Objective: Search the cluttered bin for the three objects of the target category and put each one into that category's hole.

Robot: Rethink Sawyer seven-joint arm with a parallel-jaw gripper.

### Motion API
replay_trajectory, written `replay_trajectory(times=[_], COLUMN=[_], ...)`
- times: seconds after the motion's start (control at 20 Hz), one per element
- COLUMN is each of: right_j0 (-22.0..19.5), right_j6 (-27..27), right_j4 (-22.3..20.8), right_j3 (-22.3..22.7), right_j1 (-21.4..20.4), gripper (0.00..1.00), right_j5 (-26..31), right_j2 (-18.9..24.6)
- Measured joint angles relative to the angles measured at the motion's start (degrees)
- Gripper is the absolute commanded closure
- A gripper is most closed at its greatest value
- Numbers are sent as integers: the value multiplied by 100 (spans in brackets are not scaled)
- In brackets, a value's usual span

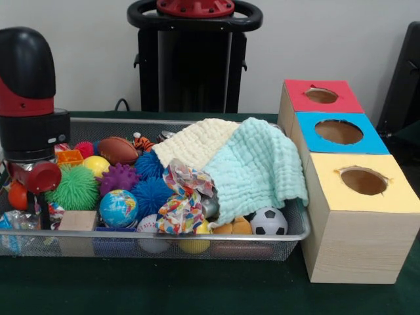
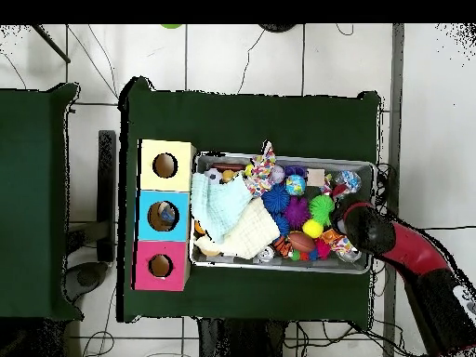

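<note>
Front view: arm (image 1: 29,98) over bin's (image 1: 289,237) left end — jaws hidden, can't tell. Likely targets are balls: soccer ball (image 1: 269,222) near right corner — light, smooth, rolls; grip across middle.

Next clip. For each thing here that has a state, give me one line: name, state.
end effector: low over one end of the bin, open or shut not visible
wire bin: full, cluttered
mint cloth: unfolded, draped over toys and the bin's rim
cream cloth: spread over toys, partly under the mint cloth
yellow hole: looks empty
blue hole: something inside
red hole: inside unclear
</note>
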Motion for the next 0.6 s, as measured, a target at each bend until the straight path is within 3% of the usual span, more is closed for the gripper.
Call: replay_trajectory(times=[0.6], right_j0=[-85], right_j6=[0], right_j4=[-188], right_j3=[31], right_j1=[-1], gripper=[0], right_j5=[-27], right_j2=[112])
